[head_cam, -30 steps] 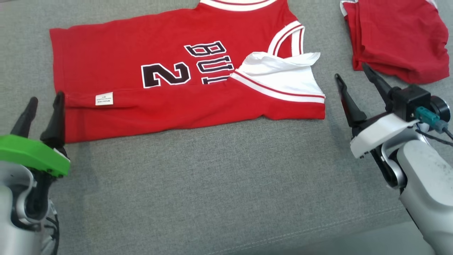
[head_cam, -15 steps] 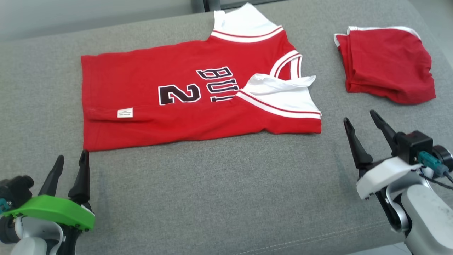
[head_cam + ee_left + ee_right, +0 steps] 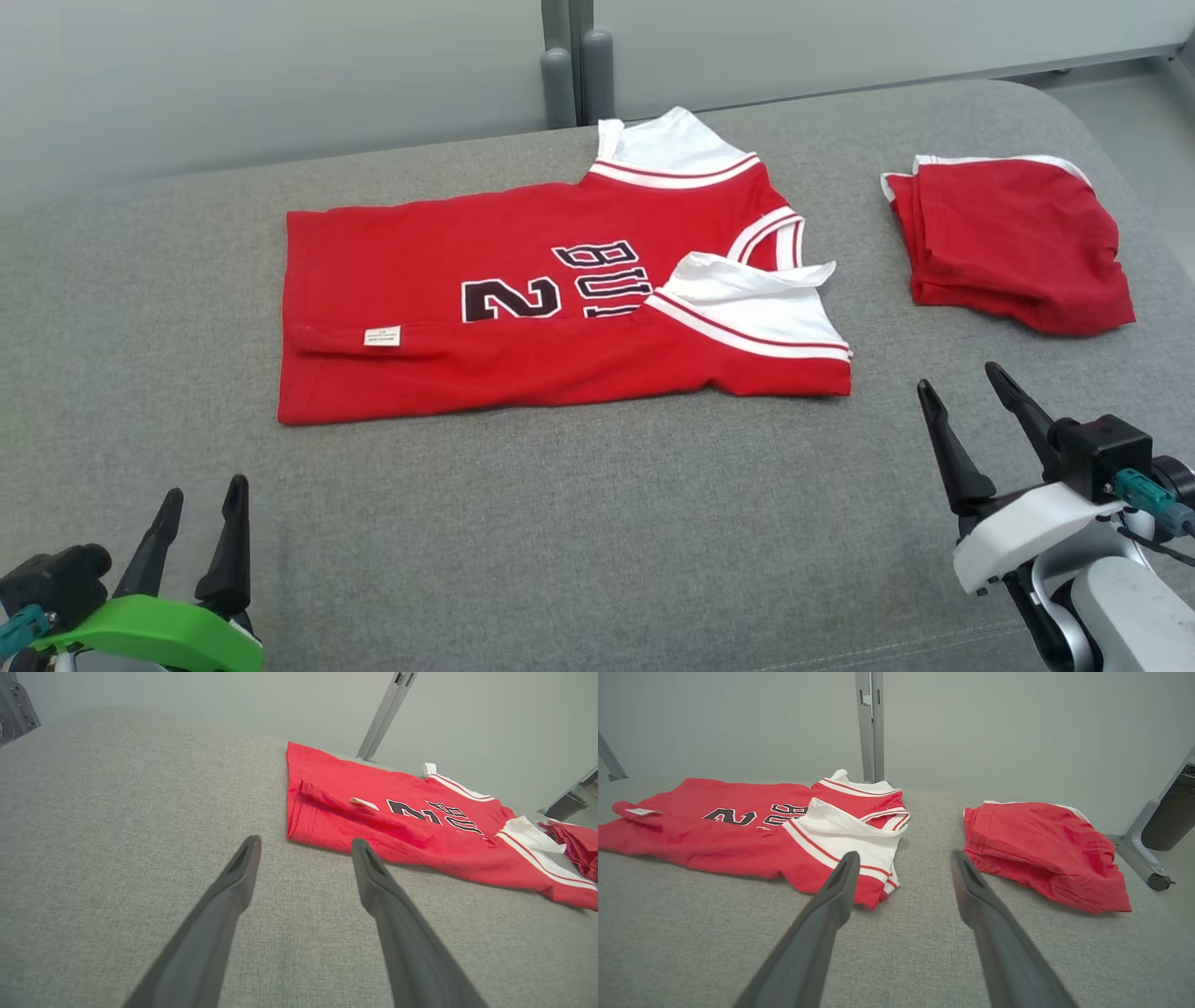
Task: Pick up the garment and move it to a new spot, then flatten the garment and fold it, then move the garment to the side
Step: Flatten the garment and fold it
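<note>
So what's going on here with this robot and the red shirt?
A two-armed robot is partway through folding a red jersey on a grey cushion. The jersey lies flat with its near side folded over, white showing at one shoulder. Neither arm holds it: the left gripper and right gripper are both open, apart from the cloth. Folded red shorts lie to its right.

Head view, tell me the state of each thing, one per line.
jersey: flat on the grey cushion, near long edge folded over.
other red garment: folded, lying apart from the jersey.
left claw: open, empty.
right claw: open, empty.
</note>
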You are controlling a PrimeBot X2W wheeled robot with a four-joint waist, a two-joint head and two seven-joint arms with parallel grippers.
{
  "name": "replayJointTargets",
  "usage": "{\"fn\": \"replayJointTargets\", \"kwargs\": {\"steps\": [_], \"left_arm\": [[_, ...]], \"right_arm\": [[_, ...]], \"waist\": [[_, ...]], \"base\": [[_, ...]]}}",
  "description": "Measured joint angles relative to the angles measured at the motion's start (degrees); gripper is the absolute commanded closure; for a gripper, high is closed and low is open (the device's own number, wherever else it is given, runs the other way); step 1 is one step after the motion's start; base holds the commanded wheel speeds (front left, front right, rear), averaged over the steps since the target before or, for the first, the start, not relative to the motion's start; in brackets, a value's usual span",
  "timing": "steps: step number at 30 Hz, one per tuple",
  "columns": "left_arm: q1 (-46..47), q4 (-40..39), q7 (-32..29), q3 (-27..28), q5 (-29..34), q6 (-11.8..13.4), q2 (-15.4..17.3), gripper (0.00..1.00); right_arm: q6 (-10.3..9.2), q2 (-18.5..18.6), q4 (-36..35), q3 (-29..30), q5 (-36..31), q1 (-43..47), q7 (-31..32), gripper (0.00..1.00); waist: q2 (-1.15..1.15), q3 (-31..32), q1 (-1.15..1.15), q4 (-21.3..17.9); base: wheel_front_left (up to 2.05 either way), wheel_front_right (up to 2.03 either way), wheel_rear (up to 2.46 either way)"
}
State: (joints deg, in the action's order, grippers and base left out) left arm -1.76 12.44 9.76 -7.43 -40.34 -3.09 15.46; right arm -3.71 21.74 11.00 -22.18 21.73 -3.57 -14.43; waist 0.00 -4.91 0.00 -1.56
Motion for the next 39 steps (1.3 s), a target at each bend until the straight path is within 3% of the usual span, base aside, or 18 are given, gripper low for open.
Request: {"fn": "replayJointTargets", "kwargs": {"steps": [20, 31, 39], "left_arm": [[-1.98, -2.0, 0.78, 0.94, -0.68, -0.43, 0.31, 0.0], [1.98, -2.94, -7.28, 1.14, -5.82, -1.9, 2.53, 0.0], [7.66, -2.78, -11.34, -0.21, -7.46, -2.48, 3.67, 0.0]], "right_arm": [[0.36, 1.89, -3.52, 0.05, -0.6, 2.58, 0.0, 0.0], [2.31, 2.49, -2.81, -0.23, -0.66, -3.53, 1.58, 0.0], [3.21, 0.77, 3.15, -0.7, 0.01, -8.27, 4.41, 0.0]], "waist": [[0.0, 0.65, 0.0, 0.11], [0.0, -4.19, 0.0, -0.03], [0.0, -9.19, 0.0, -0.07]], "base": [[0.0, 0.0, 0.0], [0.0, 0.0, 0.0], [0.0, 0.0, 0.0]]}}
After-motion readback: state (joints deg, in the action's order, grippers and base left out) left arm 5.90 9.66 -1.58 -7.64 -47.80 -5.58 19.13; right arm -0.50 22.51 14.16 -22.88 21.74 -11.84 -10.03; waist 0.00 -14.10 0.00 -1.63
